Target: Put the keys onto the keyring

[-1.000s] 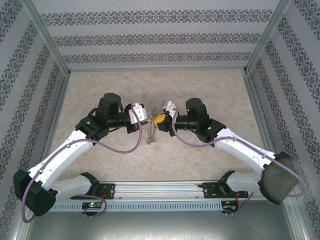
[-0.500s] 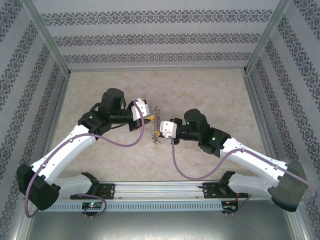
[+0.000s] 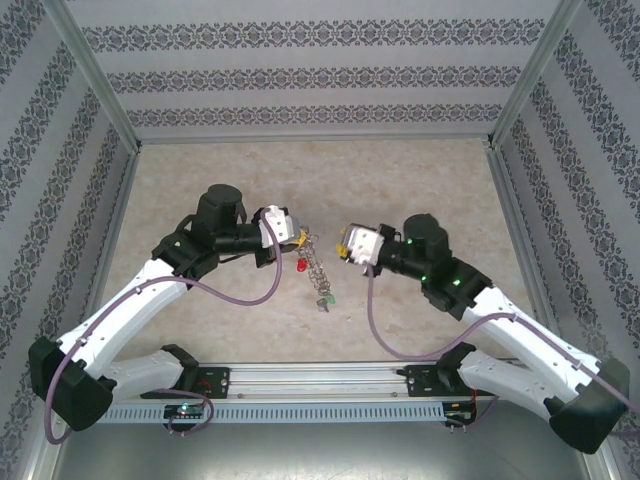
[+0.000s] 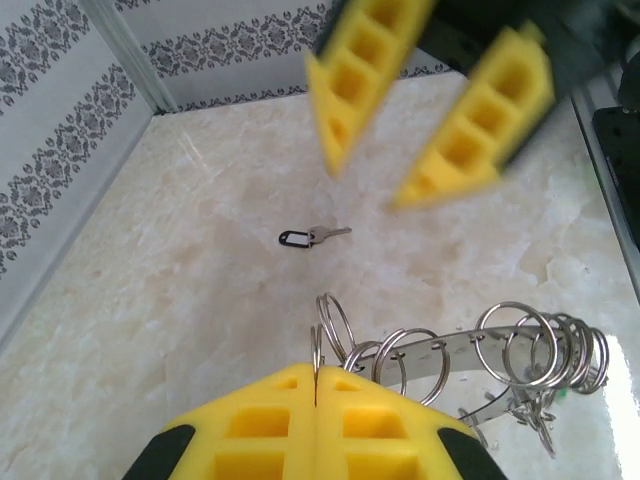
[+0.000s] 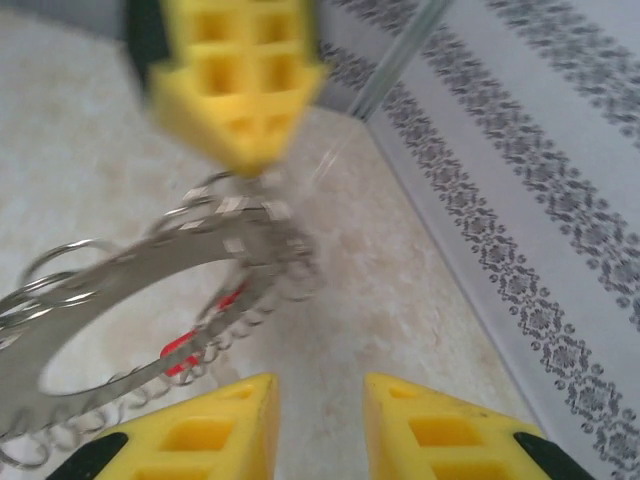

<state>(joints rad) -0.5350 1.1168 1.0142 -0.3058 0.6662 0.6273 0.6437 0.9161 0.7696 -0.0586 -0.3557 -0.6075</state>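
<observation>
While left tool (image 4: 315, 375) grips keyring (image 4: 455, 348) edge | right tool (image 5: 320, 392) parted, apart

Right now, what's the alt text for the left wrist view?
The left hand, shut, pinches one wire loop of the keyring, which stretches off to the right. The right hand hovers open and blurred at the top; a small dark-headed key lies on the table beyond.
</observation>
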